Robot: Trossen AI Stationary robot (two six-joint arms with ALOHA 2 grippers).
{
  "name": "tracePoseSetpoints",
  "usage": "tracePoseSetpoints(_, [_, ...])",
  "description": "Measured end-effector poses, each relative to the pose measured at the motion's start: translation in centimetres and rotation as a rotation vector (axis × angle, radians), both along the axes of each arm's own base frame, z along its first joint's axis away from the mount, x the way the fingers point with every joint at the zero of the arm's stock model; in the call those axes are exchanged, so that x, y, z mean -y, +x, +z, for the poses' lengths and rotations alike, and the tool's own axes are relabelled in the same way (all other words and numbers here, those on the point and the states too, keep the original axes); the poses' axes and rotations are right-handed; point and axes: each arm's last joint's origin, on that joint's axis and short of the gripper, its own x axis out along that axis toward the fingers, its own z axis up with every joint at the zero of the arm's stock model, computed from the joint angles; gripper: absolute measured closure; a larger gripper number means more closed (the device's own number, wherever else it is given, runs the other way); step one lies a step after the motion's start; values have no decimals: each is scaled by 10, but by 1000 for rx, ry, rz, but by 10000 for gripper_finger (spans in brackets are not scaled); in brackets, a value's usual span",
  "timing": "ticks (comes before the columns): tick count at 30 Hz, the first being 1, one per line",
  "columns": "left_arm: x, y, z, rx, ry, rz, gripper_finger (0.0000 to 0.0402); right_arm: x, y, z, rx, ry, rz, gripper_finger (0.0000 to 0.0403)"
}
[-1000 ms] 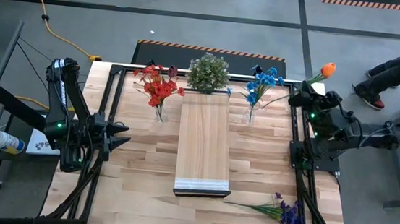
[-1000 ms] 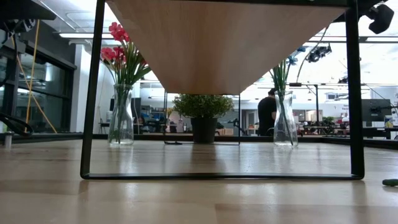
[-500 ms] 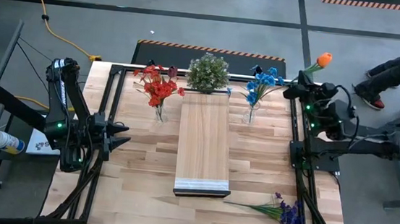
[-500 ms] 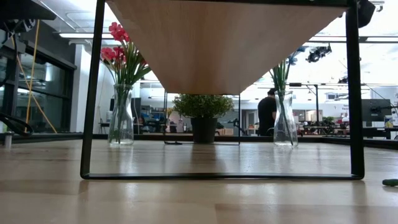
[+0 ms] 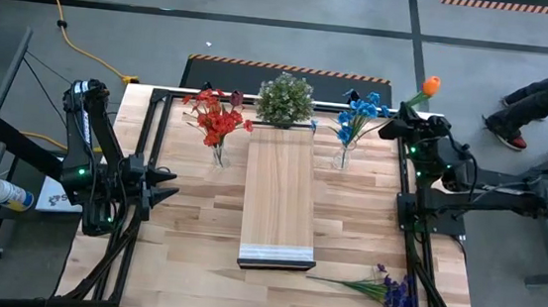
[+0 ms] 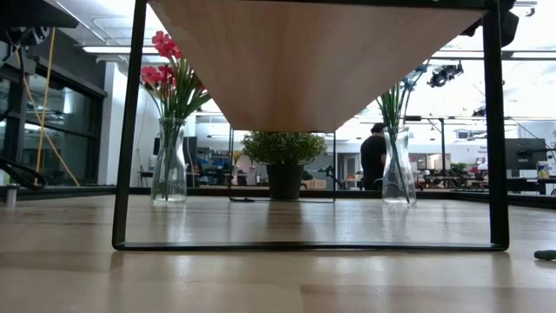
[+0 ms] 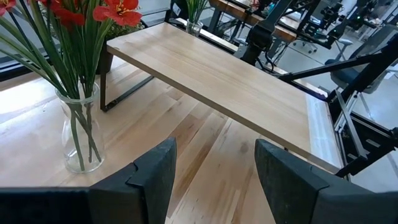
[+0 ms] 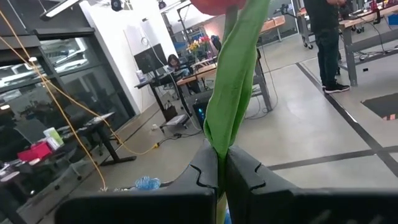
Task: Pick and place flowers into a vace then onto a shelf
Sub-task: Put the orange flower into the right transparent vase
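High view: a green-stemmed orange flower [image 5: 427,86] is clamped in the right gripper [image 5: 397,124] at the slatted wooden tabletop's [image 5: 189,216] far right edge; the left gripper [image 5: 170,186] is held open.

Two clear glass vases stand on the slatted wooden tabletop [image 5: 189,216]: one [image 5: 217,155] holds a bunch of red flowers [image 5: 216,117], the other [image 5: 341,158] a bunch of blue flowers [image 5: 360,112]. One bunch of purple flowers [image 5: 382,287] lies loose. There is one orange flower [image 5: 426,86], one bushy green potted plant [image 5: 285,100], one light wooden shelf [image 5: 278,194] and two dark arms.
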Motion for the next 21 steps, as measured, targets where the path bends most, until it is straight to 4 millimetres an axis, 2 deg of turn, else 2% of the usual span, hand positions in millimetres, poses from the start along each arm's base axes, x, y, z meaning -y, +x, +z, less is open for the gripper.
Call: tracePoseSetpoints(21, [0,0,0,-3,2,-1,151,4,33,-25,-117,46,-56,403])
